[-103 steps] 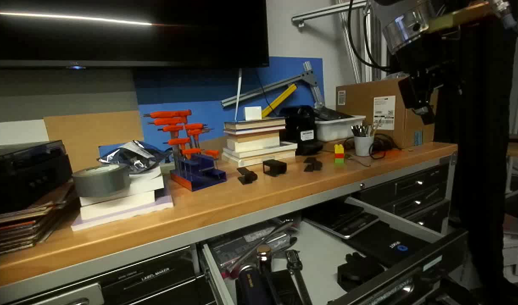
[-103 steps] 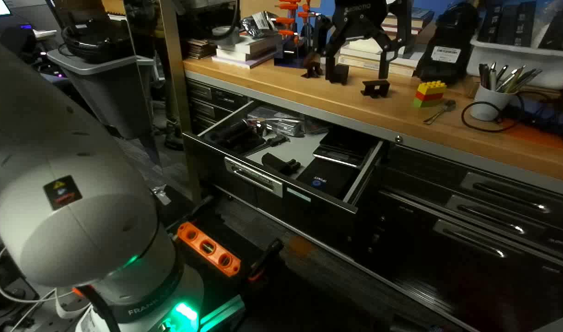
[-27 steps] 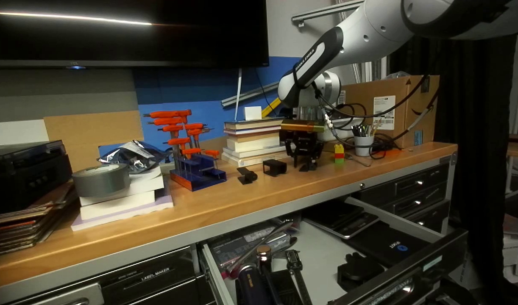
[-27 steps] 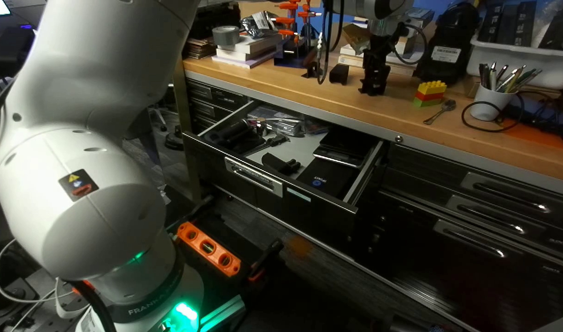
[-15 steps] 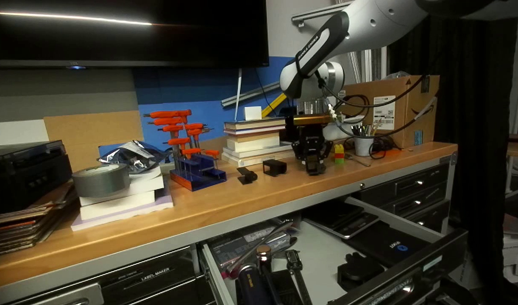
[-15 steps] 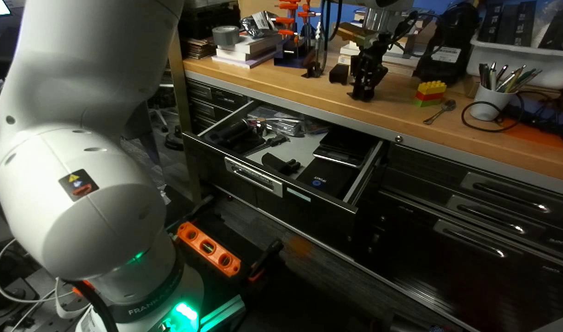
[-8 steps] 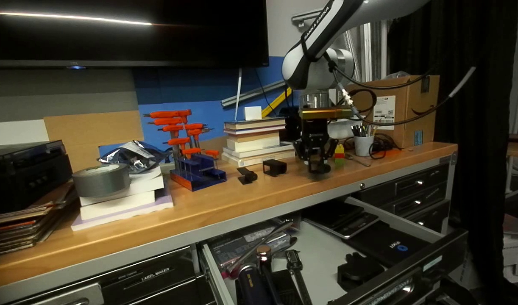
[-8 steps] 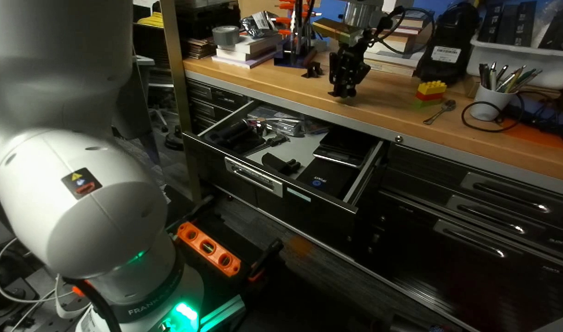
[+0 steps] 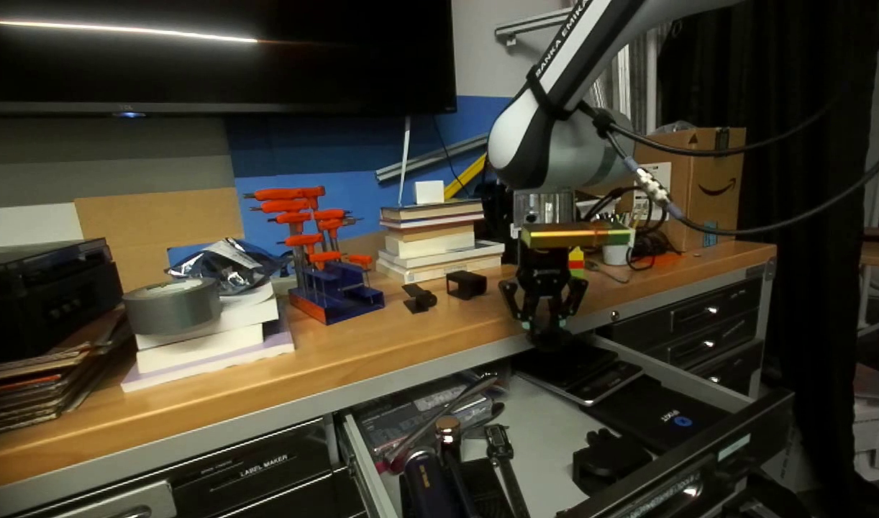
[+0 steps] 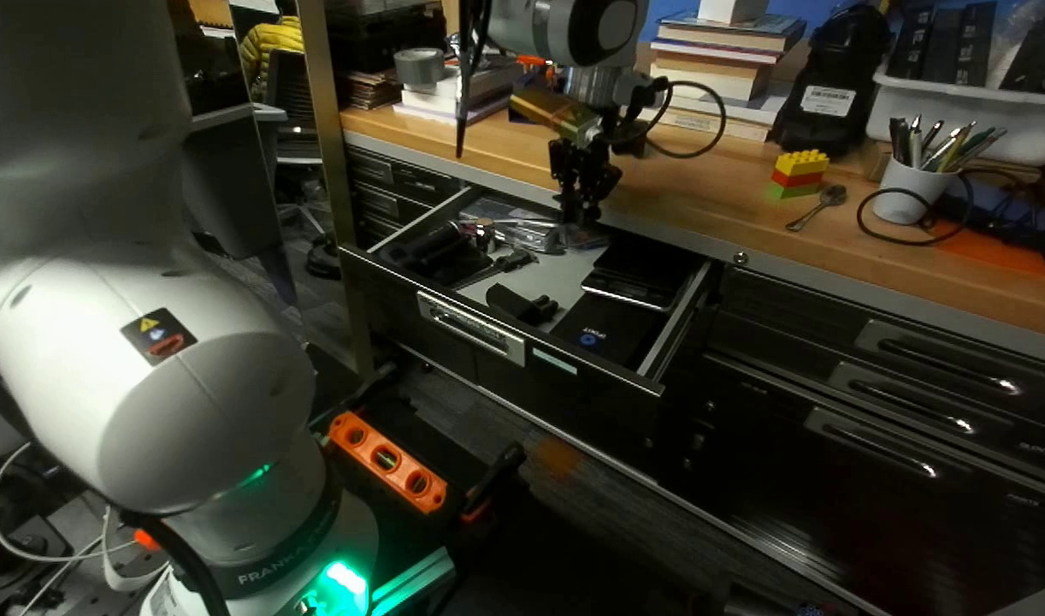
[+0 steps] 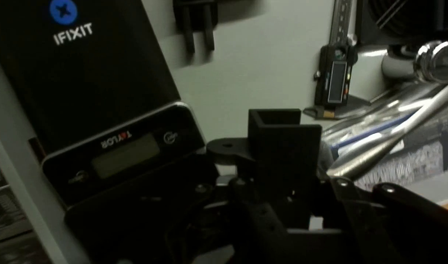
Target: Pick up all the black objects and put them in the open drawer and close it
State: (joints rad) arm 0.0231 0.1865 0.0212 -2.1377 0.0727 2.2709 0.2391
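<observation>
At the open drawer point(image 9: 544, 432), you have just swung a black block point(image 11: 288, 157) in over the rear, so lowering it and letting go likely come next. Your gripper point(image 9: 545, 331) is partly closed, pinching that black block. Farther back on the table point(image 9: 382, 338), a boxy black block point(image 9: 466, 285) and, near it, a flanged black block point(image 9: 419, 298) are yet to be collected, so closing the drawer must wait.

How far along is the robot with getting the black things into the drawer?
Looks unfinished: the drawer stands open; a pronged black piece lies inside, though whether the robot placed it isn't shown. In hand: the pincer grips a black bracket near the drawer's back edge. Left: dropping that, fetching the boxy black piece and knobbed black piece off the bench, then closing up.
</observation>
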